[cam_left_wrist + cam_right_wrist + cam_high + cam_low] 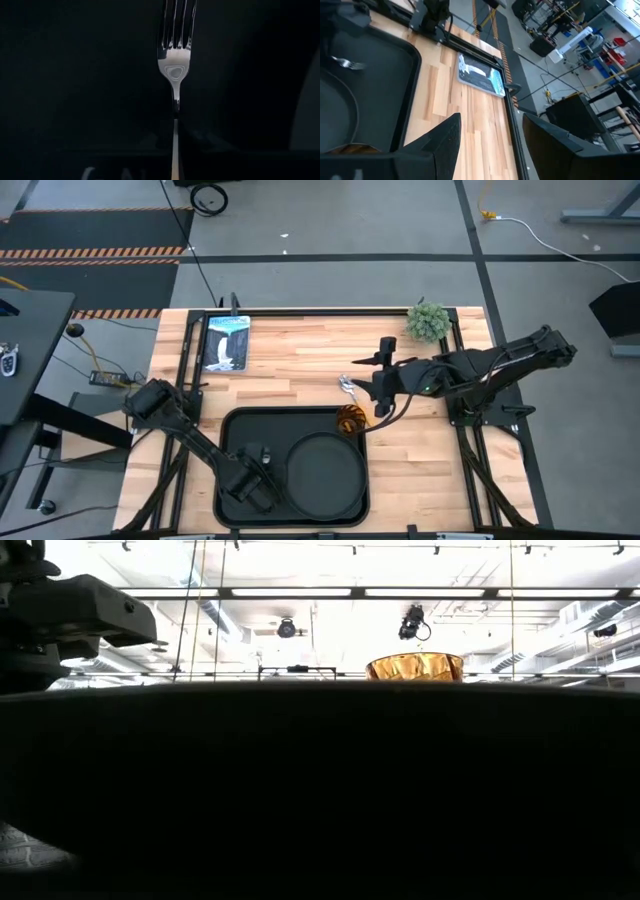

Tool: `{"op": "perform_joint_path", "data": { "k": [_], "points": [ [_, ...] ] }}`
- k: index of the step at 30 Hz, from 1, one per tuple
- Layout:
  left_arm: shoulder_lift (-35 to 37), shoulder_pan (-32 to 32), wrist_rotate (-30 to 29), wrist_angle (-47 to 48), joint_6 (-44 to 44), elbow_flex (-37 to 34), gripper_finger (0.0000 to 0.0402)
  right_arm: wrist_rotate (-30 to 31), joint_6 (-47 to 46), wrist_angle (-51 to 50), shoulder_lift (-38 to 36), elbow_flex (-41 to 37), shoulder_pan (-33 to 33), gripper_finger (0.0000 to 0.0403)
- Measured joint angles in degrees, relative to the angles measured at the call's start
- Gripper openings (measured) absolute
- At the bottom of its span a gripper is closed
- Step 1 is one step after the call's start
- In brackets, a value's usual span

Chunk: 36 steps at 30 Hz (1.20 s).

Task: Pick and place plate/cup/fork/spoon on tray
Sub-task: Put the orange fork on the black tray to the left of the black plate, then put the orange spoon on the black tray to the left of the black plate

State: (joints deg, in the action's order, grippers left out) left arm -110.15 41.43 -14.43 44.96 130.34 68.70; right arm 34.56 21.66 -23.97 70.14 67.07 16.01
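**Fork going down on tray, spoon still out**

Large black rectangular tray [232, 430] sits at the counter's [300, 360] 6 o'clock edge. Round matte black plate [325, 472] lies inside it, toward the tray's 3 o'clock side. Small translucent amber tumbler, the cup [350, 420], stands at the tray's 1 o'clock corner; whether on the rim or just inside, cannot tell from above.

Left gripper [256, 475] is low over the tray's 9 o'clock half, just beside the plate. Fingers pinched closed on the handle of the small silver-headed fork [176, 60]; the left wrist view shows the tines pointing away over dark tray floor. Contact with the floor cannot be judged.

Right gripper [372, 377] hovers over bare wood at 12 o'clock of the cup, fingers spread wide, holding nothing. Small spoon with shiny oval bowl [347, 387] lies on the counter just beside it, outside the tray.

Step in hand, as I read it: placing the fork. Next calls for the left fingers to let go and lift straight, so the fork is not dragged. Then the spoon: flat, thin, near the cup, so it needs a low approach clear of the tumbler.
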Motion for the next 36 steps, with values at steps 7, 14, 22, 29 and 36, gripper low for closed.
{"op": "perform_joint_path", "data": {
  "k": [7, 14, 22, 29, 36],
  "points": [
    [-0.5, -0.39, -1.37, 0.82, -0.48, 1.95, 0.0049, -2.24, -0.93, 0.0, -2.72, 0.0, 0.0, 0.0219],
    [0.08, -0.37, -1.63, 2.4, -0.73, 2.15, 0.012, -5.83, -2.76, -0.98, -3.73, 0.0, -0.88, 0.0218],
    [0.31, -0.62, -6.67, 15.01, -5.39, 9.6, 0.014, -17.89, -7.3, -3.33, -5.73, -4.32, -12.72, 0.0197],
    [0.33, -2.07, -32.83, 19.04, -25.57, 16.1, 0.0135, -19.16, -7.77, 0.75, -8.85, -14.58, -21.68, 0.0192],
    [0.33, -5.63, -47.2, 15.26, -50.44, 17.34, 0.0135, -19.88, -10.07, 6.56, -10.35, -21.57, -28.58, 0.0194]
  ]
}}
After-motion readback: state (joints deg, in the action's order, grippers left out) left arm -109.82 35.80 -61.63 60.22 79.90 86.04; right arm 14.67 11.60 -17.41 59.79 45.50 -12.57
